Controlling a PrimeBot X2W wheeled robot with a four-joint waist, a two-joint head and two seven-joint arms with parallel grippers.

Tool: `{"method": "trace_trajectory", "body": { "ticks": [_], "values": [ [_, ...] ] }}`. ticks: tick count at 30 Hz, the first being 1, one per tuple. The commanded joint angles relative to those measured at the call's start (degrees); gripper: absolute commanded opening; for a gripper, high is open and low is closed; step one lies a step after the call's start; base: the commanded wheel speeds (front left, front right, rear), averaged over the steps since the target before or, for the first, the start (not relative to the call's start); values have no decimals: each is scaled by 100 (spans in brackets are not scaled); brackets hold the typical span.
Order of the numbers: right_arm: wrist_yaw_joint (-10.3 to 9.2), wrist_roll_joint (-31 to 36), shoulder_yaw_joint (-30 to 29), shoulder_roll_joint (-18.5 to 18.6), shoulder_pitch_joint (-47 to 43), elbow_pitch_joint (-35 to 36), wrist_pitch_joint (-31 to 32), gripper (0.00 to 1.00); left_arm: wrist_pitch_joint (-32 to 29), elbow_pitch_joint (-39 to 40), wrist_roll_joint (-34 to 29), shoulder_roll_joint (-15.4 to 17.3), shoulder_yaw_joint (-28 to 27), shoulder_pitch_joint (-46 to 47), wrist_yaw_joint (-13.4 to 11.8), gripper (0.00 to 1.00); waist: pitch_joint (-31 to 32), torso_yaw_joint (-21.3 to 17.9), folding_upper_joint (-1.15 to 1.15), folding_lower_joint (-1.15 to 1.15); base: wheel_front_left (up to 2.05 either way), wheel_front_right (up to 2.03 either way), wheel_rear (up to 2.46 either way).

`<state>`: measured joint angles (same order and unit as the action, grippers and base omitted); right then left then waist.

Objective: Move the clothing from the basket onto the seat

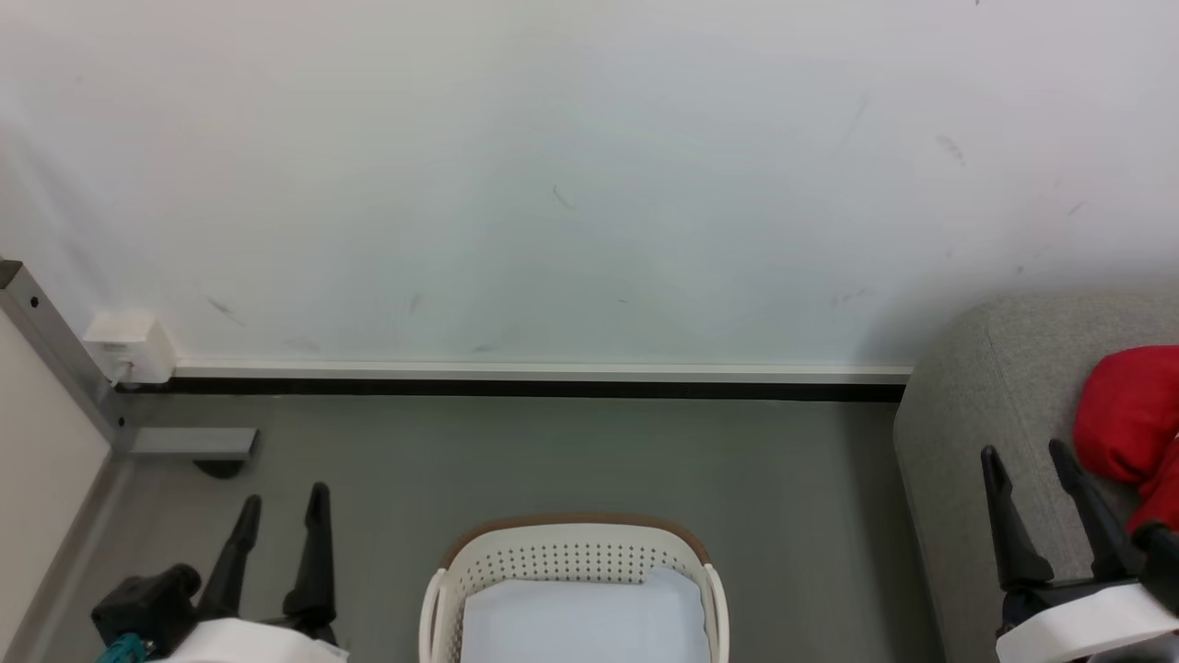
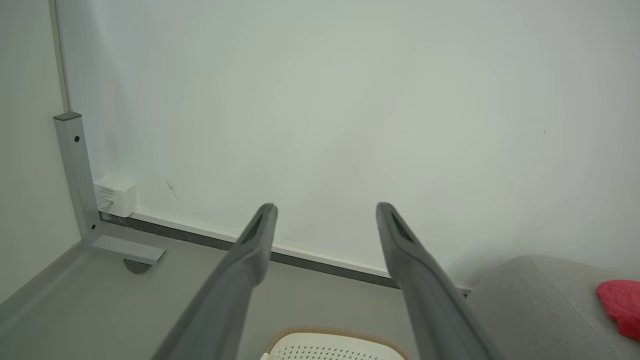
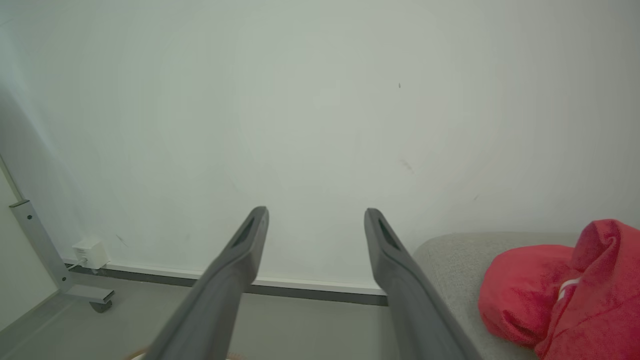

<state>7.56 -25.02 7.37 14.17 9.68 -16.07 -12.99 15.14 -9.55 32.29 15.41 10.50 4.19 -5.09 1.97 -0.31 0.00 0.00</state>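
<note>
The red clothing (image 1: pixel 1128 419) lies bunched on the grey seat (image 1: pixel 986 387) at the right edge; the right wrist view shows this clothing (image 3: pixel 560 295) with a bit of white trim on that seat (image 3: pixel 450 260). On the floor at bottom centre stands the cream basket (image 1: pixel 576 557), holding a pale blue-white pad (image 1: pixel 580 626). My left gripper (image 1: pixel 284 499) is open, left of the basket, nothing between its fingers. My right gripper (image 1: pixel 1024 453) is open over the seat's front, just left of the clothing. In the left wrist view the basket (image 2: pixel 332 345) and clothing (image 2: pixel 622 305) show.
A white wall (image 1: pixel 571 184) with a skirting strip runs behind. A grey metal frame leg (image 1: pixel 55 359) and a white socket box (image 1: pixel 129 348) stand at the left. Grey floor (image 1: pixel 571 451) lies between the basket and the wall.
</note>
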Motion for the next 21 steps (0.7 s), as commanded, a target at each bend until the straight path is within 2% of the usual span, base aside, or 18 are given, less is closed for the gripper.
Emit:
{"method": "trace_trajectory", "body": {
  "ticks": [1,3,11,21],
  "values": [
    [-15,-58,10,-20,-87,-25,-47,100,-1,-49,-87,13,-52,-72,19,100,-1,5,0,0,0,0,0],
    [-16,-6,49,-64,-170,-117,-139,100,0,-102,-224,-120,-205,-156,174,100,-3,16,0,0,0,0,0],
    [-16,169,7,-346,-463,-84,-220,100,0,-340,-969,-525,-778,-389,400,100,-40,23,0,0,0,0,0],
    [-16,456,-12,-568,-525,57,-221,100,1,-328,-1851,-1007,-1130,-530,672,100,-85,-23,0,0,0,0,0]
  ]
}}
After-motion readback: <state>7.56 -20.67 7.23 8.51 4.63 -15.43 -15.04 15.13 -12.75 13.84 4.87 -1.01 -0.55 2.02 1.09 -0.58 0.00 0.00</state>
